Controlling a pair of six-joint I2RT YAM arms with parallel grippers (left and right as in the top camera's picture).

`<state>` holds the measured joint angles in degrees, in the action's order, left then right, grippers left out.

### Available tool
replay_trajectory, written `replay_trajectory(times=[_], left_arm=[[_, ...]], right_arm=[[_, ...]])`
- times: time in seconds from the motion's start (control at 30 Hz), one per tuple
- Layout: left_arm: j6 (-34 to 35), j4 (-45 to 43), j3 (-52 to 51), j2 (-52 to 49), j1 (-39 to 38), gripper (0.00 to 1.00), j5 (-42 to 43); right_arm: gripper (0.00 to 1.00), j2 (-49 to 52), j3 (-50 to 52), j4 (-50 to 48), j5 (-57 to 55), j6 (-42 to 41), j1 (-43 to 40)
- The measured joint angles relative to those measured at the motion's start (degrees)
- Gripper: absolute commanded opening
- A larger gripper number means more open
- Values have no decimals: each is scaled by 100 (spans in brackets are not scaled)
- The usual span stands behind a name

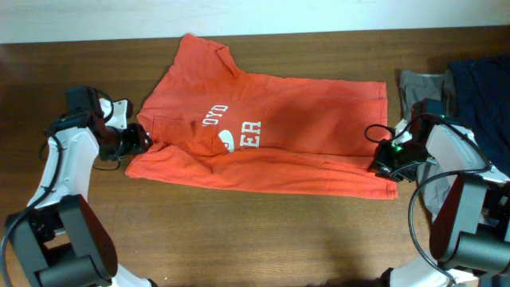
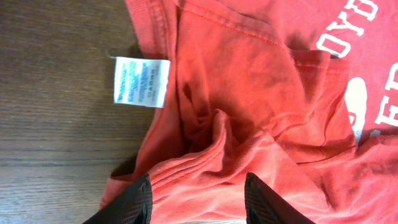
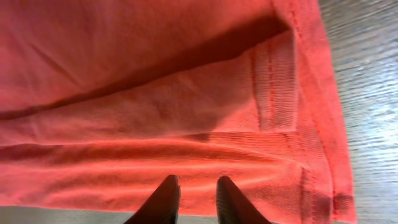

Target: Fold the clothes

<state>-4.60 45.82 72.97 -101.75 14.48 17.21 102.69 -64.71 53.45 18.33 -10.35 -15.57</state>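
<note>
"Can you read the print (image 1: 237,131) on the T-shirt (image 1: 319,112)?"

"Only 'OYD' and 'ER' — the rest is tucked under a fold."

"And the label (image 2: 141,81)?"

"Lettering's too fine to make out."

"Has the right gripper (image 3: 196,182) got the hem?"

"Can't tell — its fingers run off the bottom edge. Over on the right, the dark blue cloth (image 1: 482,80) is cut off by the edge, and the gray cloth (image 1: 418,84) is partly behind the right arm (image 1: 450,151)."

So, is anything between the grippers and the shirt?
Nothing visible. The left gripper is at the left edge of the shirt and the right gripper is at its right edge. Each has cloth directly beneath its fingers.
</note>
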Motion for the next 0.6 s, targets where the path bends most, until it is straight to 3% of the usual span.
replay_trajectory(times=[0.2, 0.3, 0.4, 0.6], left_arm=[[0, -2, 0, 0, -22, 48, 0], [0, -2, 0, 0, -22, 48, 0], [0, -2, 0, 0, -22, 48, 2], [0, 0, -2, 0, -22, 48, 2]], right_arm=[[35, 0, 11, -393, 39, -264, 0], [43, 0, 11, -509, 4, -483, 0], [43, 2, 11, -535, -11, -752, 0], [26, 120, 24, -616, -28, -1086, 35]])
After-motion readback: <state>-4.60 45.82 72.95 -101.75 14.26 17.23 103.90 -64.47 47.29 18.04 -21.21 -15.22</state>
